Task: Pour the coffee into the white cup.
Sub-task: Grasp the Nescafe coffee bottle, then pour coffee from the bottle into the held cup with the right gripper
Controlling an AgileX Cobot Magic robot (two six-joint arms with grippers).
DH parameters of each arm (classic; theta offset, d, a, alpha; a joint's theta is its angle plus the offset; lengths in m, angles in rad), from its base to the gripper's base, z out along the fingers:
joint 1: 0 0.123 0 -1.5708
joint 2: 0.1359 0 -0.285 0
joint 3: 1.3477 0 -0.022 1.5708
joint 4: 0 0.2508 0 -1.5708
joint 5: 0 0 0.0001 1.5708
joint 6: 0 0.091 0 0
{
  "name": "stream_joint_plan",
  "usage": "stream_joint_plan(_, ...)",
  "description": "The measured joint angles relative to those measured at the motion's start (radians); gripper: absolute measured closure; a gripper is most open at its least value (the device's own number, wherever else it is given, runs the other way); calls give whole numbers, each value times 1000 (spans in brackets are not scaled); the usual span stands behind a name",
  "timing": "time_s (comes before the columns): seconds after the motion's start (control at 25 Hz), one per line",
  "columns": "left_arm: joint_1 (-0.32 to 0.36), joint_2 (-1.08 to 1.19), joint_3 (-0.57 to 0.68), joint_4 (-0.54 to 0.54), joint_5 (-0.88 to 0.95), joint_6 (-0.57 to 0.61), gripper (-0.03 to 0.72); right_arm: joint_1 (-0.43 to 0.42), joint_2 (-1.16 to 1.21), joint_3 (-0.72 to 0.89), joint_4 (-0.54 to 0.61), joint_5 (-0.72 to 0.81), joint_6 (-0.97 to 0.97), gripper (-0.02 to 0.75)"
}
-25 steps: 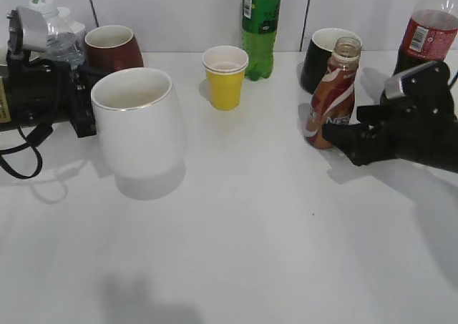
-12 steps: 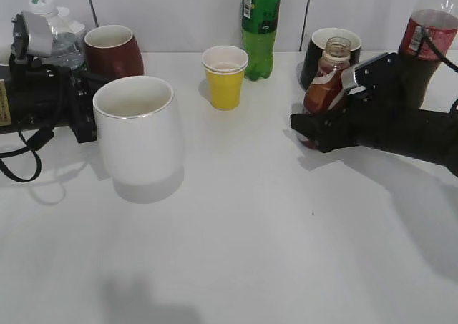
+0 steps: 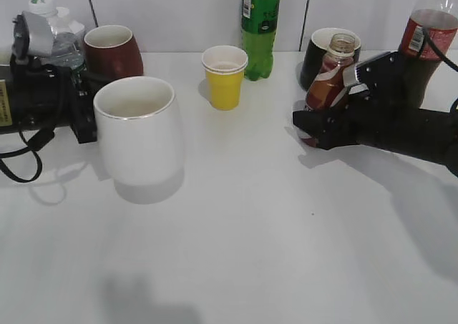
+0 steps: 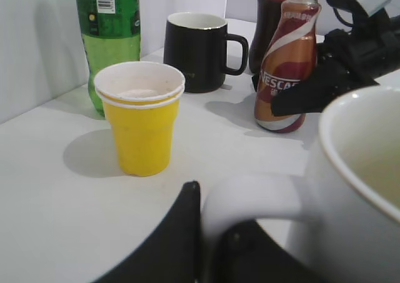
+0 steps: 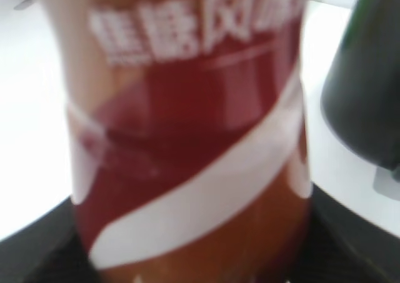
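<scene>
The white cup is held up over the left of the table. My left gripper is shut on its loop handle, as the left wrist view shows. The coffee bottle, brown with white swirls and no cap, stands at the right, leaning slightly. My right gripper is shut round its lower half. The bottle fills the right wrist view, with a black finger on either side of it. It also shows in the left wrist view. The cup's inside looks empty.
A yellow paper cup and a green bottle stand at the back middle. A black mug and a cola bottle are behind the coffee bottle. A dark red mug and a clear bottle are at the back left.
My right gripper has moved left from beside the coffee bottle and closed round its lower part. The bottle now leans a little. The white cup has shifted slightly.
</scene>
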Motion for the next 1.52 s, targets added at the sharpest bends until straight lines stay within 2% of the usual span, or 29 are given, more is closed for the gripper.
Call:
stream_joint_plan(0.2, -42, 0, -2, -2, 15, 0, 653, 1, -73, 1, -65, 41, 1, 200)
stream_joint_plan(0.52, -173, 0, -64, -33, 30, 0, 654, 74, -375, 1, -165, 274, -16, 200)
stream_joint_plan(0.72, -252, 1, -107, -79, 46, 0, 654, 118, -495, 1, -185, 377, -111, 200)
stream_joint_plan(0.96, -364, 4, -197, -87, 142, 0, 654, 121, -588, 2, -223, 459, -258, 200)
stream_joint_plan(1.28, -459, 51, -271, -162, 173, 0, 654, 121, -636, 2, -227, 467, -494, 200)
stream_joint_plan(1.52, -487, 57, -286, -165, 200, 0, 654, 121, -639, 2, -229, 467, -597, 200)
